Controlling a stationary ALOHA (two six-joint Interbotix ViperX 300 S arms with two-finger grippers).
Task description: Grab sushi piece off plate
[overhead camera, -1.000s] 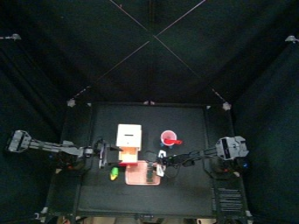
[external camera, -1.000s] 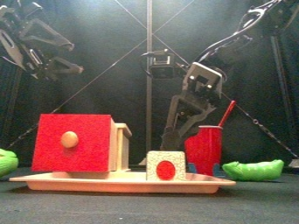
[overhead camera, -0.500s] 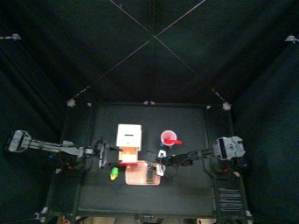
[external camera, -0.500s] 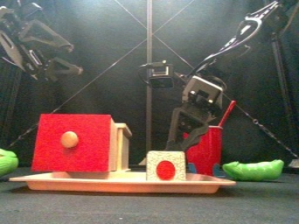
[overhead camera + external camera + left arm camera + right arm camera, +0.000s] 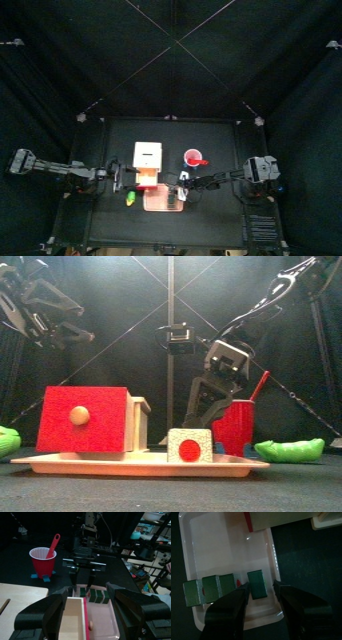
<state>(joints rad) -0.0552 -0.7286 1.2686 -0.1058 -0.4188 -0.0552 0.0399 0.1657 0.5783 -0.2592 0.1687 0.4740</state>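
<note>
– Four green-wrapped pieces lie in a row on the plate (image 5: pixel 231 542). Has anything shifted in the last second?

– Hardly. Starting left of the plate, the left claw (image 5: pixel 88 594) has kept still, jaws spread wide and holding nothing, looking along the plate. The pieces have not budged. The right claw (image 5: pixel 260 587) has only nudged a little in the front view.

– So where does that leave the grab?

– Not made yet, I'd judge. The right claw stands released, one jaw on each side of the sushi piece (image 5: pixel 256 584) at the row's end, nearest the plate's long edge. I can't tell whether the jaws touch it. It seems lined up and needs only to clench and lift.

– What crowds it?

– Left of the plate a green lump (image 5: pixel 7 441) lies on the surface (image 5: pixel 171 491). At the plate's far end stands a red-fronted box (image 5: pixel 83 419); whether on the plate or just behind it I can't say. The neighbouring piece (image 5: pixel 226 585) sits just beside the inner jaw, so a sloppy close could drag it along. Right of the plate stand a red cup (image 5: pixel 238 426) with a spoon (image 5: pixel 255 384), near the arm, and another green lump (image 5: pixel 287 449) further out.
</note>
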